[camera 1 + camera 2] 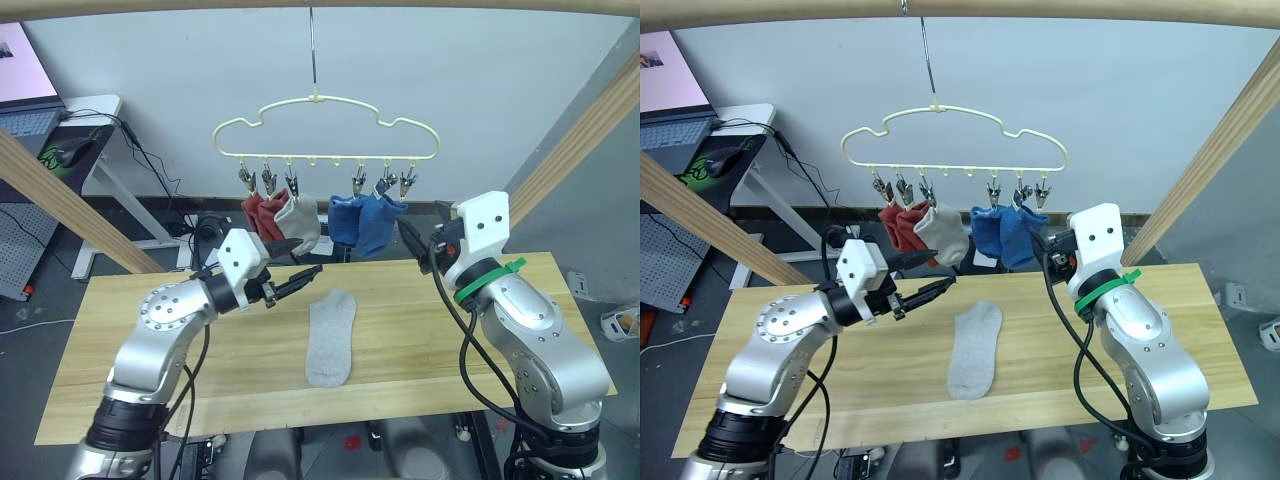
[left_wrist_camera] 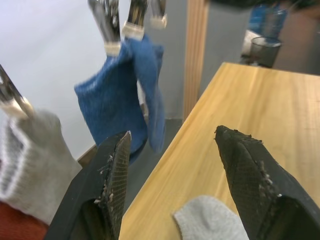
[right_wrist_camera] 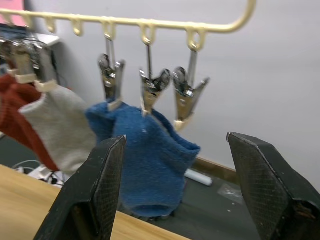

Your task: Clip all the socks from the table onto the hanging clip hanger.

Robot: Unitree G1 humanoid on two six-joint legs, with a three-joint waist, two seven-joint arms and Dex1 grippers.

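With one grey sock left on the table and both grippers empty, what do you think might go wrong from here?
1. The grey sock lies flat on the table; the open left gripper may pinch too little fabric and drop it.
2. The one free clip hangs right beside the blue socks, so the open right gripper could knock one loose.
3. The clip hanger hangs from a single hook and may swing when pushed.
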